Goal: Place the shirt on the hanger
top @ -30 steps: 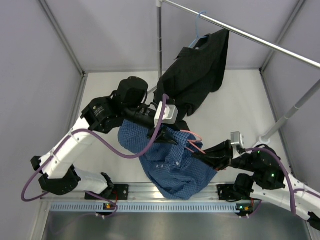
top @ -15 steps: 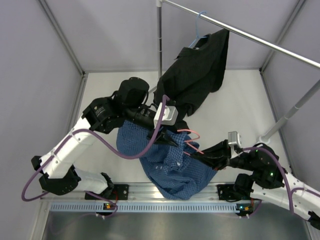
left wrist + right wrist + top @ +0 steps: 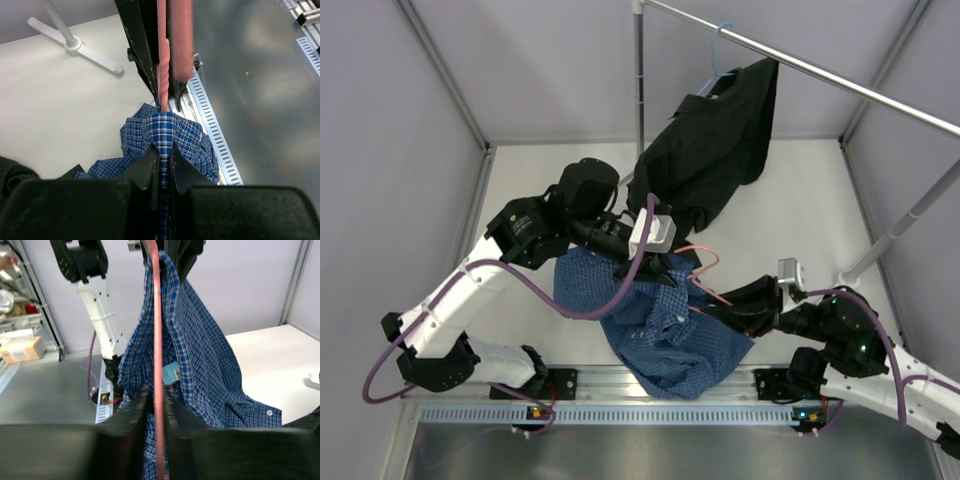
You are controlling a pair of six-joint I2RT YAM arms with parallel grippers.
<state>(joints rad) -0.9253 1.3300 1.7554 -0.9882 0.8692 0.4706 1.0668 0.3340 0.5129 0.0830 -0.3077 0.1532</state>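
Feeding the hanger point(image 3: 156, 340) into the shirt point(image 3: 192, 142)
My left gripper point(image 3: 161, 152) pinches the fabric aloft — my right gripper point(image 3: 156, 401) is opening around the wire, so it can slide inside.

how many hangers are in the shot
2: the pink hanger, loose in the right gripper at the blue checked shirt; the light blue hanger on the metal rail, mostly covered by the black shirt. More could hide under cloth.

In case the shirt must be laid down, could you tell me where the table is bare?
Bare table lies between the black shirt and the right rack pole, and beyond the left arm. The middle is crowded with the blue shirt and hanger.
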